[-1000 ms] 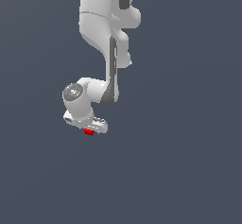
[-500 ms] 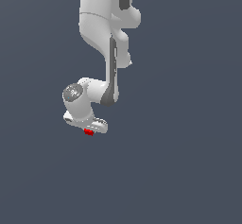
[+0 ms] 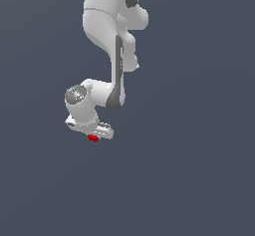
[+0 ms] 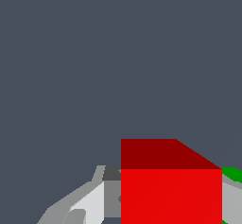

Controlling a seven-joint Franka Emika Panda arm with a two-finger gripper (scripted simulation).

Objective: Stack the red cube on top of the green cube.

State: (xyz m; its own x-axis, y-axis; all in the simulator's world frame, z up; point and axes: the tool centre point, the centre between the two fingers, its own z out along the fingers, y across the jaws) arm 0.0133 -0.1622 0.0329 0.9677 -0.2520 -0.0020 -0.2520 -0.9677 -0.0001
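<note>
In the exterior view my white gripper (image 3: 92, 136) hangs low, with the tiny red cube (image 3: 93, 138) at its fingertips. A thin sliver of the green cube (image 3: 84, 133) shows right beside the red one, mostly hidden by my hand. In the wrist view the red cube (image 4: 170, 190) fills the space between my two fingers (image 4: 90, 204), which press against its sides. A small corner of the green cube (image 4: 232, 173) peeks out just behind the red cube's edge. I cannot tell whether the two cubes touch.
The plain dark grey floor (image 3: 199, 180) spreads all around. My arm's white links (image 3: 107, 26) rise above the hand in the exterior view.
</note>
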